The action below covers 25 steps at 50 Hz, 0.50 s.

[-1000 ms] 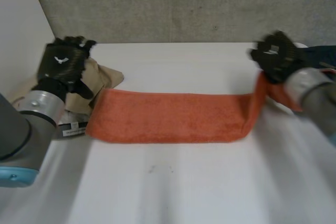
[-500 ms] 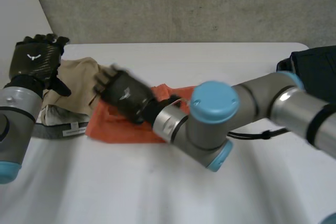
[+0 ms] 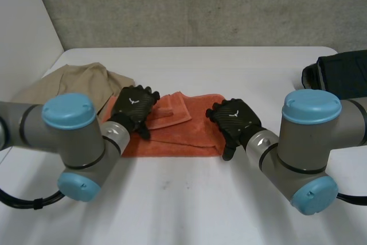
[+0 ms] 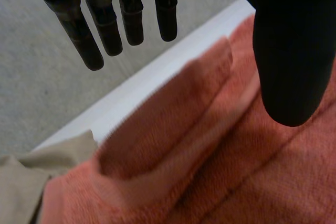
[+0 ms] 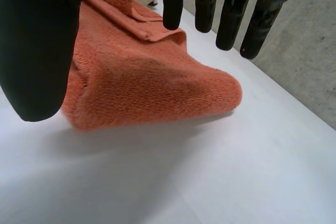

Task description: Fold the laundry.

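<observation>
Since the right hand [image 3: 235, 117] withdrew, the orange towel [image 3: 195, 127] lies folded.

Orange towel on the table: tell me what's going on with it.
A robot is partway through folding laundry. The orange towel lies folded over on the white table, one flap loose on top. The left hand is at its left end, the right hand at its right end, both open. A beige cloth lies beside it.

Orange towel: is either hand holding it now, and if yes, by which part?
Nothing is held. The left hand is open over the left end of the orange towel, and the right hand is open over its right end; neither grips the cloth.
</observation>
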Available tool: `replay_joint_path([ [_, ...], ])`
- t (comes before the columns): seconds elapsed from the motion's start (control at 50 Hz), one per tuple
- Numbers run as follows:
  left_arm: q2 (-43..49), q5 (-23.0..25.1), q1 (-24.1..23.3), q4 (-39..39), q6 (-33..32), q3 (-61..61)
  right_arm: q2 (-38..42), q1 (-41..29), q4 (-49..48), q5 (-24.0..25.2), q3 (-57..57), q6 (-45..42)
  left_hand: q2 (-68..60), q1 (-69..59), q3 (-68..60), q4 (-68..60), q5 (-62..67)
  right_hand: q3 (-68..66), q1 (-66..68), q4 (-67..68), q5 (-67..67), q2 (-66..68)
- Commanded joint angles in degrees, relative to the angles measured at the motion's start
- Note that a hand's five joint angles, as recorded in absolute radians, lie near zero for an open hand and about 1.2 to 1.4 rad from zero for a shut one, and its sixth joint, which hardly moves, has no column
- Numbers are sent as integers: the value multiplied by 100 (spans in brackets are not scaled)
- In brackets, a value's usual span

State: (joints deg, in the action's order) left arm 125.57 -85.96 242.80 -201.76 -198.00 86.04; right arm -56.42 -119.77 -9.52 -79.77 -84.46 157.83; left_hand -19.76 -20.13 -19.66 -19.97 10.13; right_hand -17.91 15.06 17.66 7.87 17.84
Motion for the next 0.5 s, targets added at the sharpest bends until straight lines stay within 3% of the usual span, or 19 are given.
replay_joint_path([
  [0.02, 599, -438, 101, 233, -511, -728, 25, -91, -42, 23, -36, 11, -492, -454, -502, -470, 455, -832, 1117, 857, 836, 839],
  [0.12, 854, -886, 118, 207, -643, -1009, 192, -82, -147, -21, -9, 11, -1431, -1394, -1441, -1410, 1395, -1303, 1588, 1328, 1307, 1310],
  [0.32, 934, -878, 118, 145, -643, -1106, 447, -205, -446, -382, 87, -42, -4695, -4658, -4705, -4674, 4658, -1656, 1941, 1681, 1660, 1663],
  [0.36, 943, -878, 127, 145, -652, -1124, 500, -223, -455, -382, 113, -42, -5820, -5782, -5830, -5798, 5783, -1724, 2009, 1749, 1727, 1731],
  [0.5, 776, -948, 224, 242, -635, -1036, 685, -240, -472, -382, 307, -42, -6024, -5987, -6034, -6003, 5987, -2817, 3102, 2842, 2820, 2824],
])
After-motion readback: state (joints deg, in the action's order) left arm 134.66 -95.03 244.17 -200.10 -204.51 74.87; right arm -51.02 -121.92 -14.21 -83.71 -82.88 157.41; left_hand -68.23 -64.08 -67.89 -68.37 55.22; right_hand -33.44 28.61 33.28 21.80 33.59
